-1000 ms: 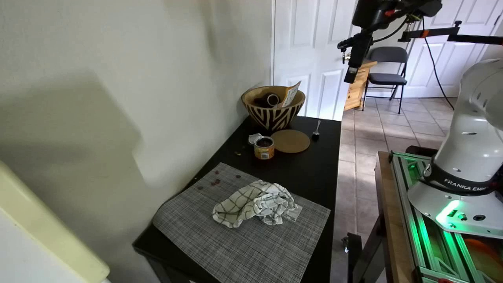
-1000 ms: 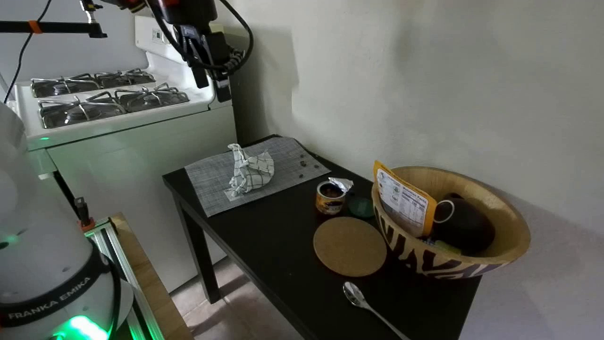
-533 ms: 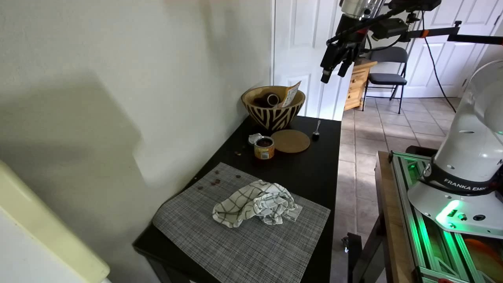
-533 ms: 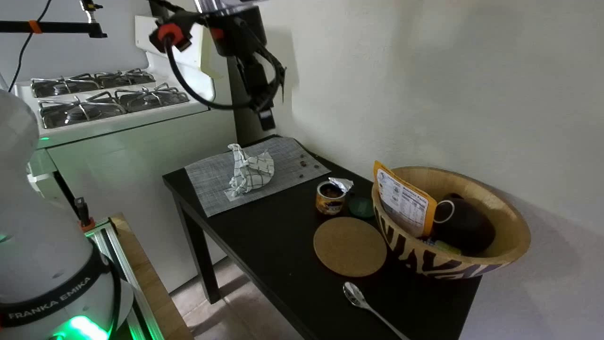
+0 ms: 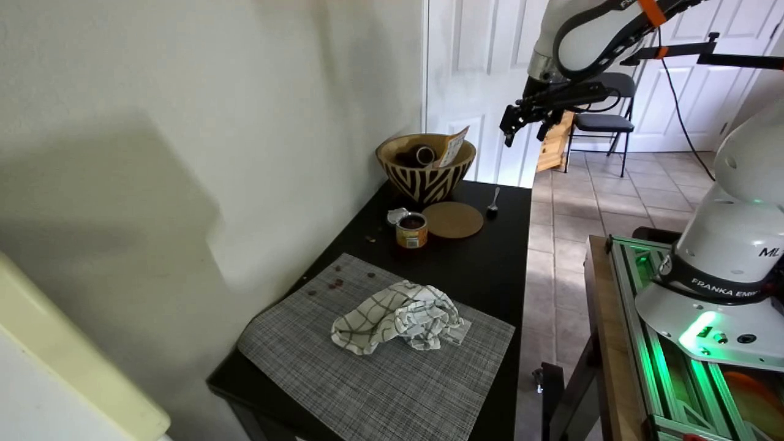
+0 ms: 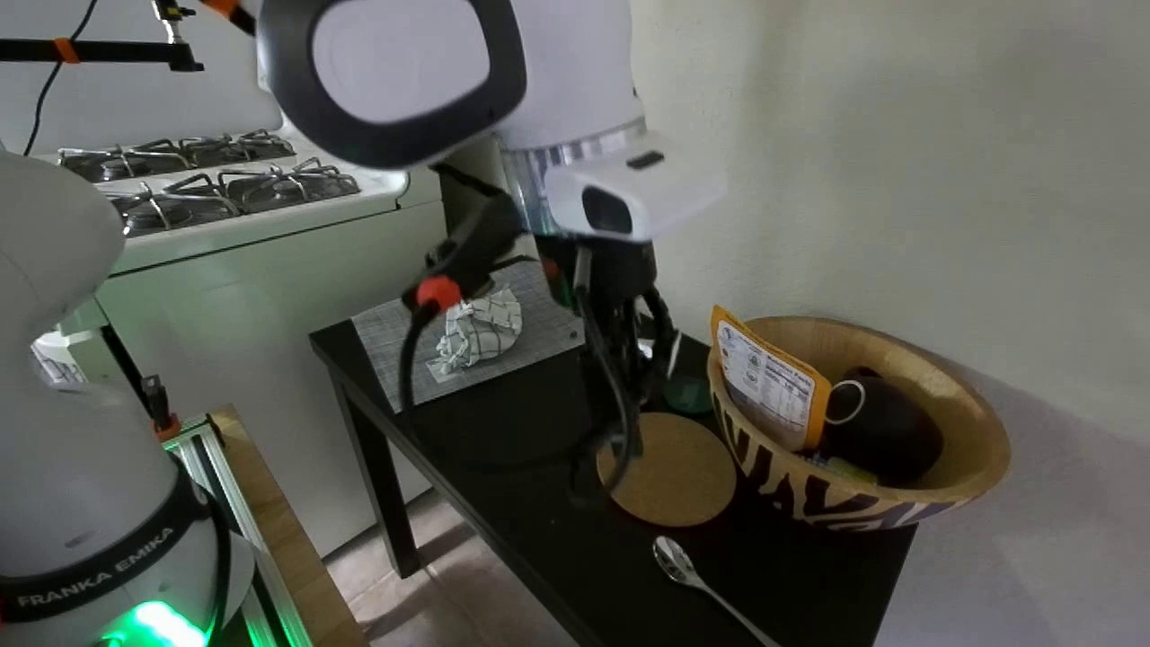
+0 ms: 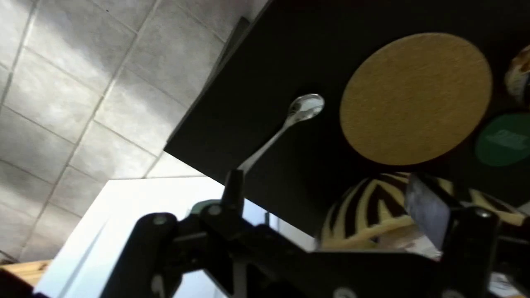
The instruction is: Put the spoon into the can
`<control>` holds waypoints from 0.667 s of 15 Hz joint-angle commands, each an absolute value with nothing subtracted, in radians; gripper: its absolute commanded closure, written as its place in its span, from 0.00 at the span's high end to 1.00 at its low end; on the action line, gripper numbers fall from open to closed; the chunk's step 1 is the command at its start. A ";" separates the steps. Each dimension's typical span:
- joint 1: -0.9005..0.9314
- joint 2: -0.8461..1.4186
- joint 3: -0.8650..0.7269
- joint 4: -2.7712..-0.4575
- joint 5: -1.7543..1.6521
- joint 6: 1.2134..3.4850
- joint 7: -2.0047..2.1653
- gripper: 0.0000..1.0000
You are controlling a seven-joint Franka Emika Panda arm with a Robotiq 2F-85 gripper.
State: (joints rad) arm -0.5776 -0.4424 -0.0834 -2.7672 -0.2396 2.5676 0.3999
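Note:
The silver spoon point(image 5: 493, 201) lies on the black table near its end, bowl toward the cork mat, in both exterior views point(image 6: 676, 562). In the wrist view the spoon point(image 7: 290, 120) runs diagonally, its handle end partly behind a finger. The open can point(image 5: 412, 231) with an orange label stands upright with a peeled foil lid. In the wrist view the can point(image 7: 519, 78) is cut by the right edge; in an exterior view the arm mostly hides it. My gripper point(image 5: 525, 138) is open and empty, held above the table; its fingers spread wide in the wrist view point(image 7: 329, 184).
A round cork mat point(image 6: 669, 472) lies between can and spoon. A zebra-striped bowl point(image 5: 425, 177) with a pouch and a dark mug stands by the wall. A green lid point(image 6: 689, 394) lies near the can. A checkered cloth point(image 5: 398, 315) rests on a grey placemat point(image 5: 306, 343).
The arm has swung from the stove side toward the bowl and spoon end of the table and come lower, with the gripper turning. The spoon, can and other table things have not moved.

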 commanded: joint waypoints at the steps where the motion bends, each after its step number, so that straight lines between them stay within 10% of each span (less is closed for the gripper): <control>1: -0.716 -0.219 -0.067 -2.745 -0.370 2.707 0.586 1.00; 10: -0.713 -0.079 -0.133 -2.689 -0.440 2.720 0.689 1.00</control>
